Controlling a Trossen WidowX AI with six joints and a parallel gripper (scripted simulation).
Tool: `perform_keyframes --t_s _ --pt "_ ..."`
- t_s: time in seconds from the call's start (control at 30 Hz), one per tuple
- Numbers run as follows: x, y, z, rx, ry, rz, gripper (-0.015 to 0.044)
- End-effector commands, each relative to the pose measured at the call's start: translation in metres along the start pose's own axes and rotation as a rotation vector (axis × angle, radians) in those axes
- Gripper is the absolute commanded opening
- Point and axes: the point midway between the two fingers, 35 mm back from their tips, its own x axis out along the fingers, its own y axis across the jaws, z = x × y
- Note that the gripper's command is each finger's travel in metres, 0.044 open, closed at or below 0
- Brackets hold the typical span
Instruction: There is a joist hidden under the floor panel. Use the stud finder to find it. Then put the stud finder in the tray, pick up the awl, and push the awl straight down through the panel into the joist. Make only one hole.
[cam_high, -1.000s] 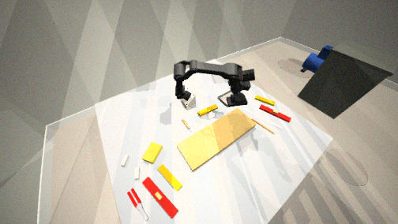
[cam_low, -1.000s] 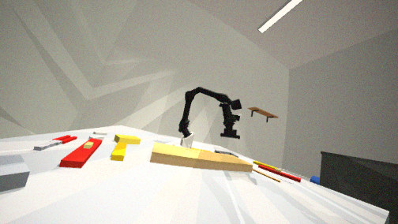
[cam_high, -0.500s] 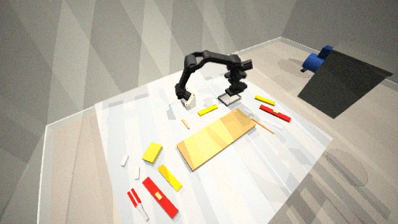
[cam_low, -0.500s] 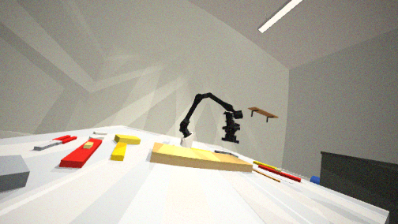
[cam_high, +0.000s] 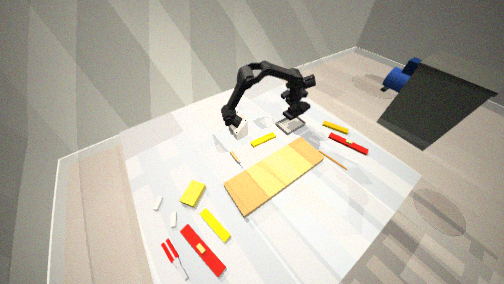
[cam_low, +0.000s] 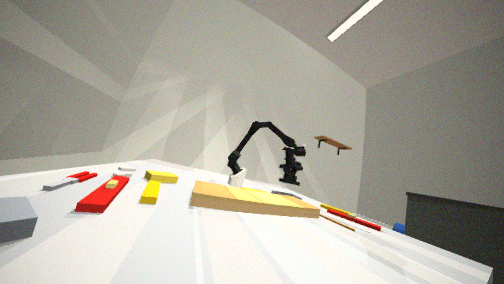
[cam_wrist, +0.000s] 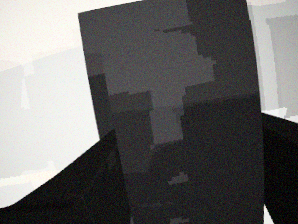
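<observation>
Awl (cam_high: 235, 158) btwn panel (cam_high: 274, 176) (cam_low: 255, 201) & arm base (cam_high: 240, 129) (cam_low: 237, 177), tray (cam_high: 290, 125) behind panel.

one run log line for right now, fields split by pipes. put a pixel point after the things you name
gripper (cam_high: 297, 114) (cam_low: 289, 182): shut on dark block, likely stud finder | position: over tray (cam_high: 281, 128), raised | awl: not in gripper

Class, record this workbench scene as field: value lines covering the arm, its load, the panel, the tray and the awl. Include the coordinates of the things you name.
end effector: (cam_high: 297, 115) (cam_low: 289, 183) shut on the dark block-shaped stud finder (cam_wrist: 175, 100)
position: raised, over or near the tray
floor panel: (cam_high: 274, 176) (cam_low: 255, 201) flat on the table, beyond the arm's reach-side tools
tray: (cam_high: 280, 128) shallow, grey-rimmed
awl: (cam_high: 235, 158) orange-handled, lying on the table beside the panel, ungripped
stud finder in tray: no, held above table height
</observation>
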Motion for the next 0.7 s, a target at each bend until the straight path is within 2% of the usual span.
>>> perform_keyframes --t_s 0.0,0.67 --pt "0.008 0.001 -0.001 -0.007 -0.002 0.003 0.0000" --pt "0.051 0.000 -0.012 -0.006 -0.001 0.002 0.0000"
